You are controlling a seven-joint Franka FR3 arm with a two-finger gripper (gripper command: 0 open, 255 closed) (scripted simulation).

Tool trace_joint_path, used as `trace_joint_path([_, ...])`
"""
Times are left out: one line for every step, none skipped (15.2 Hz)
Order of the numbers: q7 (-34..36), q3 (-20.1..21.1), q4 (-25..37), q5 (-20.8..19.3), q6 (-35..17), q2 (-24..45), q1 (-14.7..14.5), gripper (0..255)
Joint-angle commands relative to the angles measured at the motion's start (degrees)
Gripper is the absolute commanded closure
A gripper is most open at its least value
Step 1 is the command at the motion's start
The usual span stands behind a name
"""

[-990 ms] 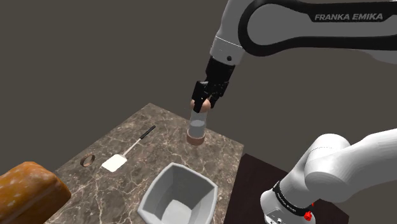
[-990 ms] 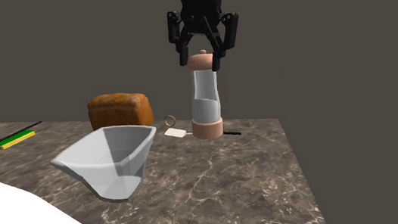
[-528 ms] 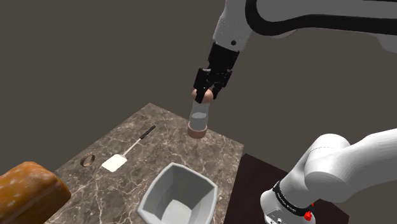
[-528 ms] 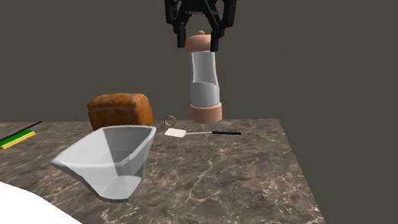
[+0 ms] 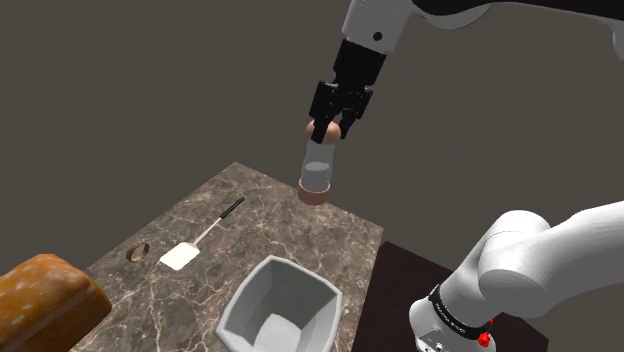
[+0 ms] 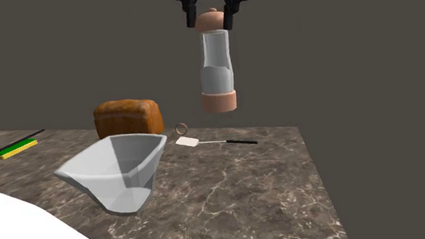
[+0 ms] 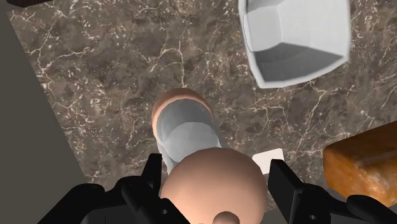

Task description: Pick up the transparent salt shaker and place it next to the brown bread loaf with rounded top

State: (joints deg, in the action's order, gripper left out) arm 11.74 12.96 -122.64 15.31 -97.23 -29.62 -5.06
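The salt shaker [image 5: 319, 160] [image 6: 216, 64] [image 7: 191, 143] has a clear glass body with a tan top and base. It hangs upright in the air above the marble counter [image 5: 260, 235] [image 6: 235, 193] [image 7: 114, 63]. My gripper [image 5: 327, 128] [image 6: 212, 17] [image 7: 213, 184] is shut on its tan top cap. The brown bread loaf [image 5: 45, 300] [image 6: 128, 117] [image 7: 366, 165] with a rounded top lies at the counter's end, far from the shaker in the shoulder view's lower left.
A grey angular bin [image 5: 280, 308] [image 6: 115, 172] [image 7: 296, 41] stands on the counter. A white spatula with a black handle [image 5: 200, 240] [image 6: 205, 142] and a small ring [image 5: 138, 250] [image 6: 181, 129] lie between the shaker and the loaf. A green sponge [image 6: 17, 148] sits at the far left.
The gripper has risen with the salt shaker, lifting it off the counter into the air. Nothing else has moved.
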Motion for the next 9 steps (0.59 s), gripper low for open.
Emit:
trace_joint_path([0.4, 0.0, 1.9, -0.1, 1.5, 0.4, 0.0, 255])
trace_joint_path([0.5, -0.1, 2.8, -0.2, 2.2, 0.6, 0.1, 255])
trace_joint_path([0.6, -0.2, 3.7, -0.3, 2.9, 0.8, 0.1, 255])
trace_joint_path([0.8, -0.2, 4.6, -0.4, 3.6, 0.9, 0.1, 255])
trace_joint_path([0.9, -0.3, 5.6, -0.4, 4.4, 1.1, 0.2, 255])
trace_joint_path([1.0, -0.3, 6.5, -0.5, 5.1, 1.4, 0.2, 255])
trace_joint_path([1.2, -0.4, 7.5, -0.6, 5.8, 1.6, 0.2, 255])
trace_joint_path([1.3, -0.4, 8.5, -0.6, 6.5, 1.8, 0.2, 255])
trace_joint_path([1.4, -0.5, 9.0, -0.7, 7.0, 2.0, 0.3, 255])
